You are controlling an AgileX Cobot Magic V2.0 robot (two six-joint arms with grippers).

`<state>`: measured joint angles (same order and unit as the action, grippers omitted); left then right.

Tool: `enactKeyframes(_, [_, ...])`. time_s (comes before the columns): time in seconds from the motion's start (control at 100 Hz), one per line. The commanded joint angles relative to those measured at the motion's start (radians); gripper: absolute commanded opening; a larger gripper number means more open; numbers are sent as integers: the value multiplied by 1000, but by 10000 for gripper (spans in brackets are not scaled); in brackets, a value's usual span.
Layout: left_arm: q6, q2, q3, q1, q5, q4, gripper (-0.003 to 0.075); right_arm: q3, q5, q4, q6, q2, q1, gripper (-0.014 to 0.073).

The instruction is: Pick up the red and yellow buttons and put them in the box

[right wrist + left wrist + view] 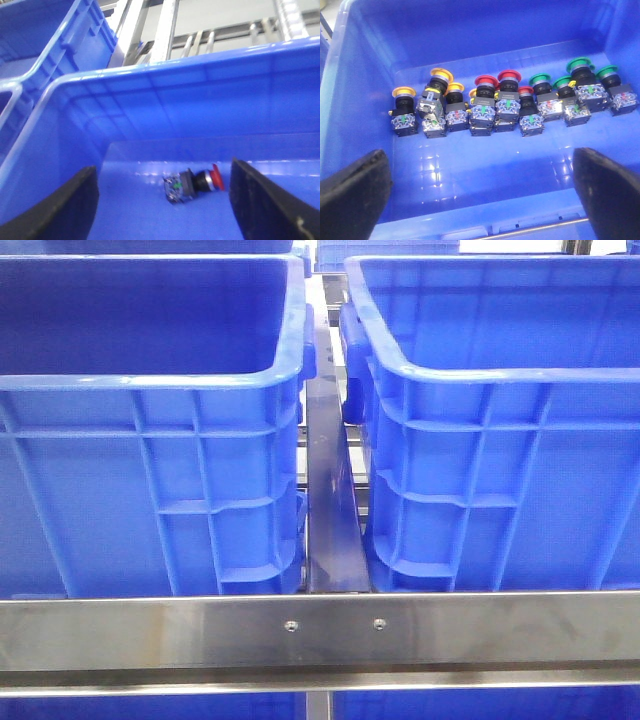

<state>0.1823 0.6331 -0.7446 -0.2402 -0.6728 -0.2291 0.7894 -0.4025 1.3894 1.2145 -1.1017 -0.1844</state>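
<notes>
My left gripper [480, 200] hangs empty, jaws wide, above the buttons [507, 102]; I should straddle one red cap squarely. Right gripper [162, 200]: likewise spread, holding nothing.

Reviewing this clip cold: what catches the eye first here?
Two big blue crates fill the front view side by side behind a steel rail. Under the open left hand, a row of buttons runs yellow, red, green. Under the open right hand, one red button lies alone on its side.
</notes>
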Motion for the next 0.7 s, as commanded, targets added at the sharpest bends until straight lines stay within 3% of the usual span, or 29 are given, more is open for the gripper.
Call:
enactKeyframes(0.0, [1, 7, -27, 1, 64, -2, 671, -34, 47, 12, 52, 112, -1, 563])
enactKeyframes(0.38, [1, 7, -27, 1, 64, -2, 671, -250, 128, 6, 100, 487, -1, 563])
enactKeyframes(0.69, [1, 7, -27, 1, 64, -2, 671, -333, 141, 6, 100, 652, -1, 563])
